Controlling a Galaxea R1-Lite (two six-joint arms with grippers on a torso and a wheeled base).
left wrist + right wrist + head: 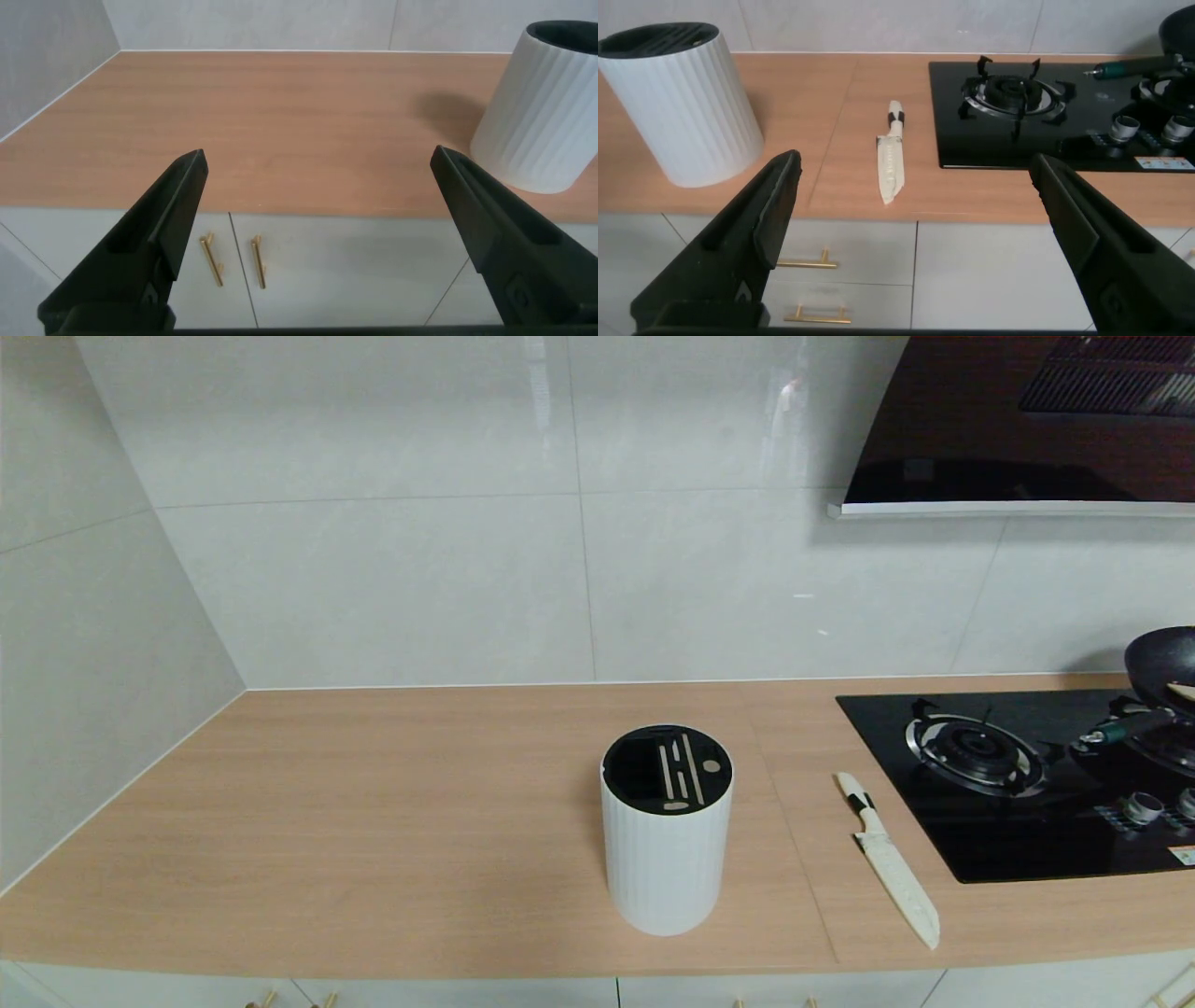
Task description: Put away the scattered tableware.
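1. On the wooden counter (392,821), near its front edge, a white ribbed knife holder (666,840) stands upright, its black slotted top showing.
2. To the right of it lies a knife (887,859), flat on the wood. It has a pale blade and a white handle with a black band. The handle points toward the wall and the tip toward the counter's front edge.
3. The knife sits between the holder and the black gas hob (1018,803), just beside the hob's left edge and apart from the holder.
4. A dark pan (1162,663) rests on the far right burner.
5. The left gripper (318,157) hangs in front of the counter's edge with its two dark fingers spread wide and nothing between them. The holder is off to its right, and gold cabinet handles (213,259) are below.
6. The right gripper (915,161) hangs level with the cabinet fronts, its fingers also wide apart and empty. The knife lies on the counter straight ahead of the gap.
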